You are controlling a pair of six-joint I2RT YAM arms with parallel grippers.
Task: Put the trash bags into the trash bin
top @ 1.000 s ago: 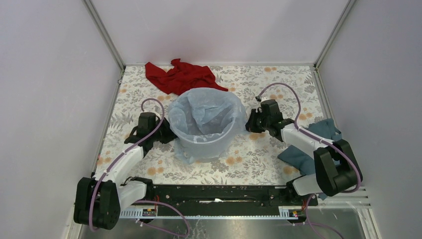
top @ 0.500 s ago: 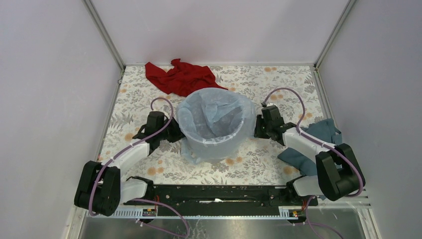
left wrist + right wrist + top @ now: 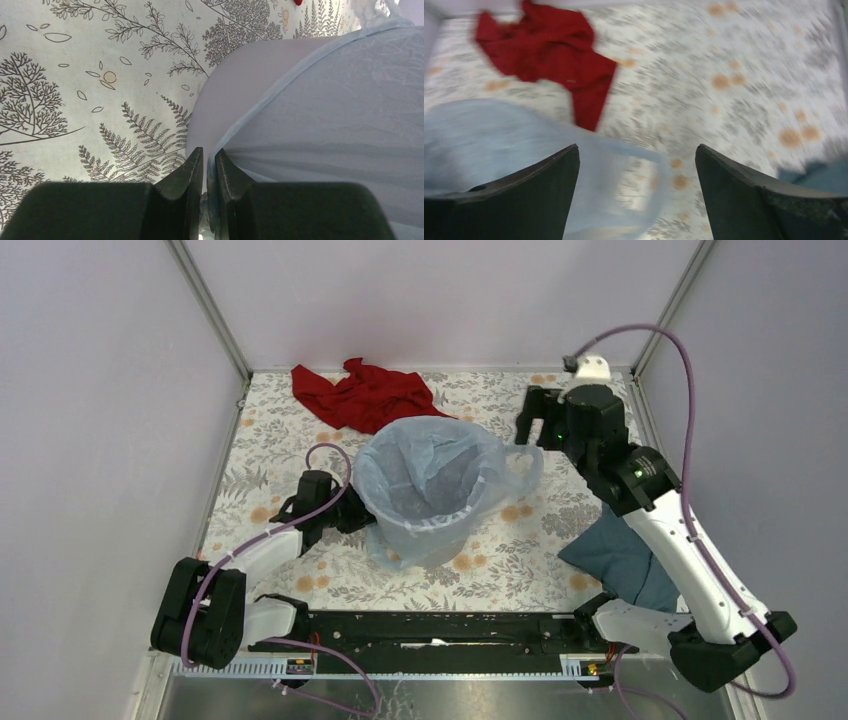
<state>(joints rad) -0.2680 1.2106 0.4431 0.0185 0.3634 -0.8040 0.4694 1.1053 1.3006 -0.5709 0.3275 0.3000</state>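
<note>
Your right gripper (image 3: 535,418) gapes empty; the trash bag (image 3: 520,468) droops just below it, outside the trash bin's (image 3: 235,90) right rim — that arm is nearer. Your left gripper (image 3: 206,156) is clamped on the bag's opposite side.

Plain lilac walls (image 3: 90,390), aluminium corner posts (image 3: 210,310), floral tabletop (image 3: 280,425)

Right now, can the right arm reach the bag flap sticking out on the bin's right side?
Probably yes: the right claw hangs open just above the trash bag's loose flap, with nothing between them.
</note>
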